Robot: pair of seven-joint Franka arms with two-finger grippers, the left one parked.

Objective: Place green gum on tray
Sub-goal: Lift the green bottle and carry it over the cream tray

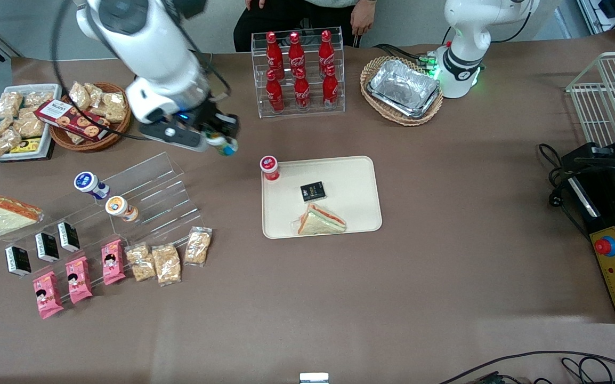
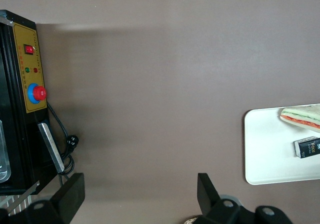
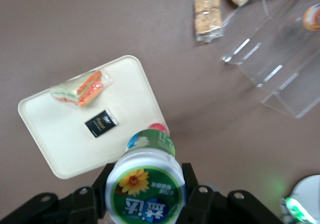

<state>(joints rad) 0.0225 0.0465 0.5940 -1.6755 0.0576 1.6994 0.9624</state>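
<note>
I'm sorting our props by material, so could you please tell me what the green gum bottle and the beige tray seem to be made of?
The small cylindrical green gum bottle, held in the right arm's hand above the table beside the tray, looks like glossy plastic with a printed label. The flat cream-beige rectangular tray seems matte moulded plastic: even colour, rounded corners, low rim.

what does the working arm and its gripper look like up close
The right arm is a glossy white rounded shell with dark grey joints and black cables along it. Its gripper is black with two fingers, round silver screws, and a small blue light near the wrist.
</note>
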